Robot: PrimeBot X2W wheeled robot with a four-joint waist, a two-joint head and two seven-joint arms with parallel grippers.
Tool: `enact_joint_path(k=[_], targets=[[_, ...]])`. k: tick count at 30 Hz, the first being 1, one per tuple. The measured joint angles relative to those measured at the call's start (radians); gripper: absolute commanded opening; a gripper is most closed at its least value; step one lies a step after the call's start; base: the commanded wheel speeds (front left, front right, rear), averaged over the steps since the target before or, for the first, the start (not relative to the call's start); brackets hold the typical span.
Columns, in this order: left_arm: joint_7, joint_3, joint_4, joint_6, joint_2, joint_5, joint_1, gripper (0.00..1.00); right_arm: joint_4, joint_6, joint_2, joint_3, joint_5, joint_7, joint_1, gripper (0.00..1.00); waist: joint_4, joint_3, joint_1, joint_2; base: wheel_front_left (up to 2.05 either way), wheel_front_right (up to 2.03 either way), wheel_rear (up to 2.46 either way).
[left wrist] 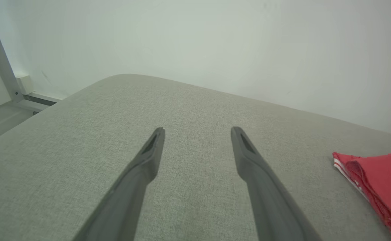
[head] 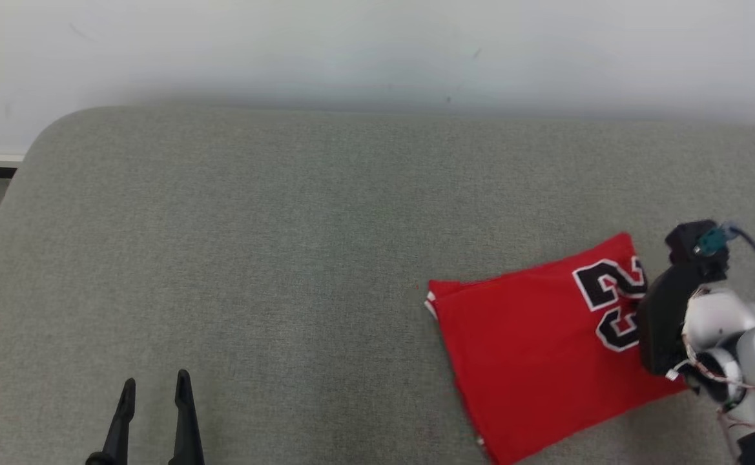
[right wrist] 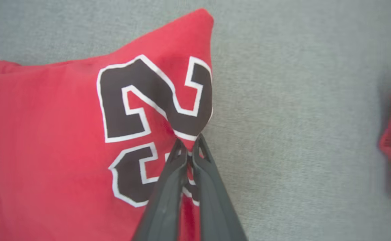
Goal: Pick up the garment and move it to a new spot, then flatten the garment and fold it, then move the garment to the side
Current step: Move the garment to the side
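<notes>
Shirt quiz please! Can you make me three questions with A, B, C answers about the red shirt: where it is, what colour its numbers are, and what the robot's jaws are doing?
1. Where on the grey table does the red shirt lie in the head view?
A. on the right side
B. on the left side
C. at the middle of the back edge

2. What colour are the numbers on the shirt?
A. yellow
B. black with white edges
C. blue

3. What are the right jaws doing?
A. standing wide open
B. holding a cup
C. shut on the shirt's edge

Answers:
1 A: the shirt lies at the robot's right, apart from the open left jaws.
2 B: the right wrist view shows black figures outlined in white.
3 C: the two fingers meet with red cloth pinched between them.
</notes>
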Motion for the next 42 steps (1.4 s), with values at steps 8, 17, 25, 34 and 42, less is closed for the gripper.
enact_joint_path(k=[8, 17, 25, 34, 42], targets=[[0.0, -0.029, -0.03, 0.013, 0.0, -0.021, -0.025, 1.0, -0.087, 0.0, -0.146, 0.049, -0.01, 0.082, -0.123, 0.0, -0.058, 0.026, 0.0, 0.0, 0.0, 0.0, 0.0], [0.0, -0.033, -0.06, 0.011, 0.0, -0.024, -0.072, 1.0, -0.173, 0.0, -0.254, 0.06, -0.005, 0.146, -0.223, 0.0, -0.13, 0.077, 0.0, 0.0, 0.0, 0.0, 0.0], [0.0, -0.03, -0.07, -0.004, -0.001, 0.007, -0.119, 1.0, -0.164, 0.0, -0.27, 0.007, -0.01, 0.137, -0.287, 0.0, -0.185, 0.145, 0.0001, 0.0001, 0.0, 0.0, 0.0], [0.0, -0.011, -0.07, -0.028, -0.001, 0.051, -0.16, 1.0, -0.129, 0.0, -0.321, -0.022, -0.031, 0.128, -0.371, 0.0, -0.254, 0.223, 0.0001, 0.0001, 0.0, 0.0, 0.0], [0.0, -0.004, -0.073, -0.042, -0.001, 0.074, -0.17, 1.0, -0.11, 0.0, -0.384, -0.061, -0.076, 0.071, -0.369, 0.0, -0.29, 0.263, -0.0001, 0.0, 0.0, 0.0, 0.0]])
